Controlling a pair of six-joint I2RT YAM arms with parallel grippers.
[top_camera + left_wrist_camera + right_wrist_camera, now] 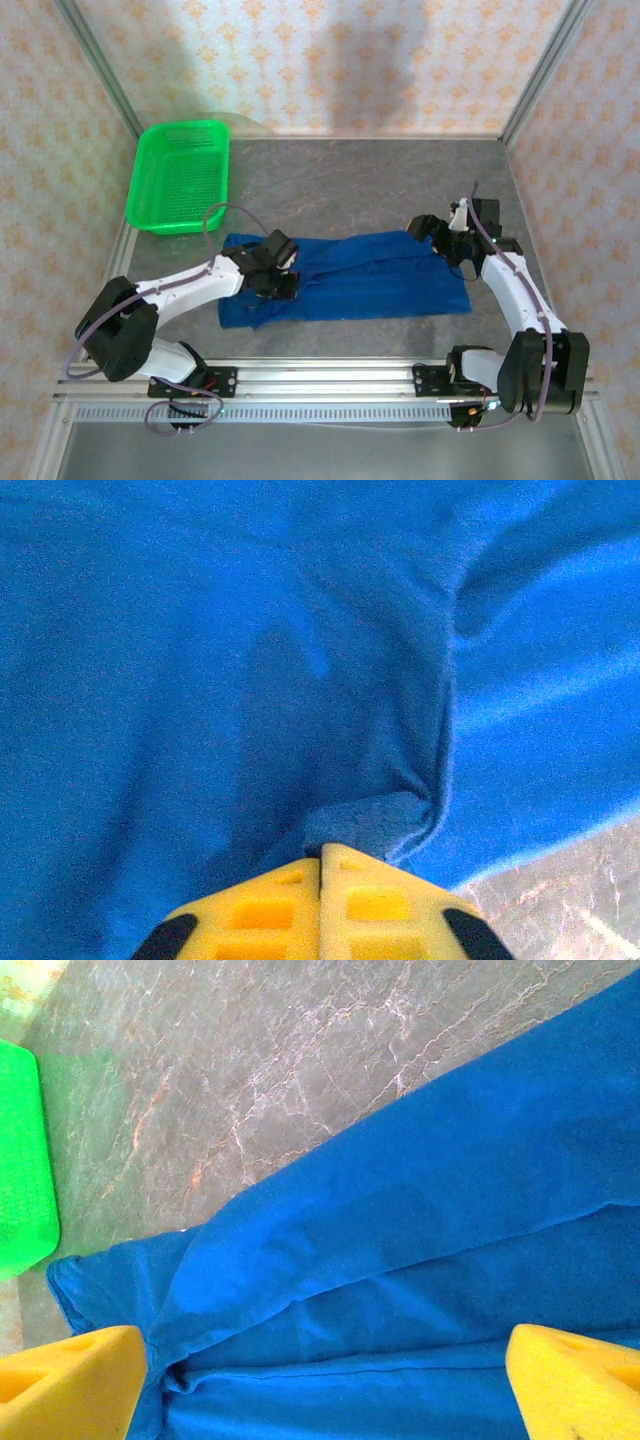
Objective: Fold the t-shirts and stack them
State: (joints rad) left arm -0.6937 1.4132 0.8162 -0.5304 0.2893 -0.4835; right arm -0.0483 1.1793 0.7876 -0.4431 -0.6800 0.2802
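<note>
Now the left gripper (320, 858) pinches the t-shirt (200, 680), right gripper (322, 1345) spread wide over it

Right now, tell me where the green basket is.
In the top view, the green basket sits at the far left corner of the table, just beyond the left end of the blue t-shirt.

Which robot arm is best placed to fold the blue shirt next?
Probably left: the left gripper pinches a fold of the blue t-shirt, jaws shut; the right gripper hangs open above it, holding nothing.
</note>
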